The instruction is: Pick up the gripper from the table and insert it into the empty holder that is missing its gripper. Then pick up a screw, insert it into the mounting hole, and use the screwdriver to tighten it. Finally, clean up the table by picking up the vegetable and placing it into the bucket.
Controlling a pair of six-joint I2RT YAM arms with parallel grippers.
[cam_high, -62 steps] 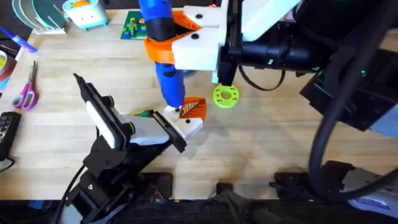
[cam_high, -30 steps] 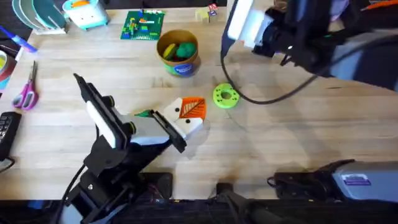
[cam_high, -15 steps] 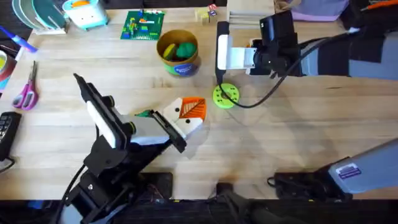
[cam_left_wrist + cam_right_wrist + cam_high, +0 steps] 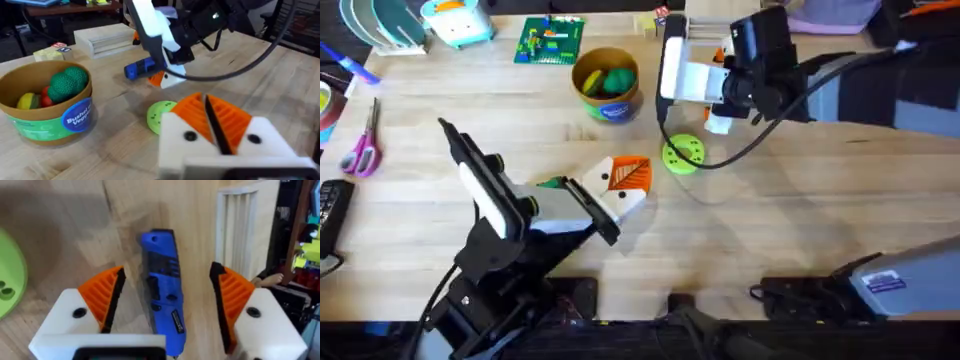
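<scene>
My left gripper (image 4: 623, 186) rests low at the table's centre, shut, with its white fingers (image 4: 260, 140) carrying two orange ribbed pads (image 4: 227, 117) pressed together. A dark screw head (image 4: 190, 135) sits in the mount. The small dark-green vegetable (image 4: 552, 182) lies just beside it on the left. At the back, my right gripper (image 4: 167, 275) stands open over the blue screwdriver (image 4: 162, 287), which lies flat on the wood between its fingers. The same screwdriver (image 4: 141, 68) lies under the right gripper (image 4: 156, 60) in the left wrist view. The tan bucket (image 4: 608, 106) holds a rounded green toy.
A lime-green holed disc (image 4: 682, 154) lies between the two grippers. A stack of wooden slats (image 4: 102, 38) sits behind the right gripper. A green brick plate (image 4: 549, 40) is at the back, and pink scissors (image 4: 363, 146) lie at the far left.
The right arm lifted the upright screwdriver off the left gripper's finger, swung to the back right and lowered. The screwdriver now lies between its open fingers. The left arm has stayed still.
</scene>
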